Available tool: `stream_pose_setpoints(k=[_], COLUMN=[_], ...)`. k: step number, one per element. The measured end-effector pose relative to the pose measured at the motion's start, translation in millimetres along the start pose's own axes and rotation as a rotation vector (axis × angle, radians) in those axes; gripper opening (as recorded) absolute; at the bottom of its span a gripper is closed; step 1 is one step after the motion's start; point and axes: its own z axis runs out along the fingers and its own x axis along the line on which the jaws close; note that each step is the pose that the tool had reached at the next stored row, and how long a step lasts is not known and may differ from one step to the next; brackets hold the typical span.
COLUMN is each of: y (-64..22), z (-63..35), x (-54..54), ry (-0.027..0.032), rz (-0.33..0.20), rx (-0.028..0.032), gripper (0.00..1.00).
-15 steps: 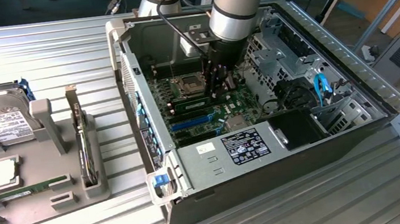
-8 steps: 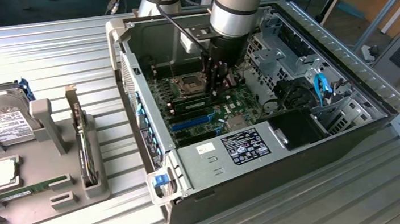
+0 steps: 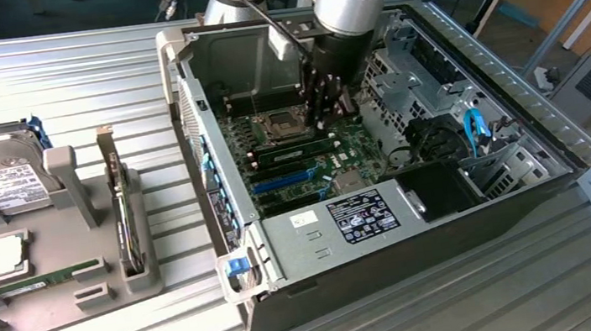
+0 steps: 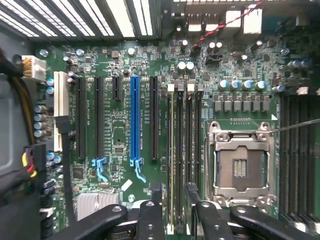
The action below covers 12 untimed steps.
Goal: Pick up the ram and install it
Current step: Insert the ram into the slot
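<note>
— Inside the case (image 3: 421,264), right over the memory slots, your tool (image 3: 326,115) hangs released, jaws part open, gripping nothing
— And the ram?
— The ram (image 3: 299,148) looks seated in a slot just beside the tool, so the install seems done or close; you can't tell if it's latched. A spare green stick (image 3: 33,283) lies in the tray (image 3: 109,303) by the desk's (image 3: 71,83) edge, on the exterior view's left
— Room?
— Tight sideways: the drive cage (image 3: 410,84) crowds you. Straight up is open

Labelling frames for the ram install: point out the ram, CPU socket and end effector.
ram (image 3: 45,278), exterior view, middle of the green stick.
CPU socket (image 4: 241,167), wrist view, its open centre.
end effector (image 4: 175,220), wrist view, midway between the fingertips.
</note>
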Motion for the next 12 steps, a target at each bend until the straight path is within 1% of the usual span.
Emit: stream_pose_setpoints(k=[1,2,3,12], y=[0.1,0.3,0.5,1.0], z=[-3.2,-11.8,-17.7,-37.6], x=[0.1,0.3,0.4,0.9], ry=[0.0001,0.0002,0.0001,0.0001], rz=[0.0,0.0,0.0,0.0], rx=[0.0,-0.0001,-0.0001,-0.0001], gripper=[0.32,0.32,0.32,0.32])
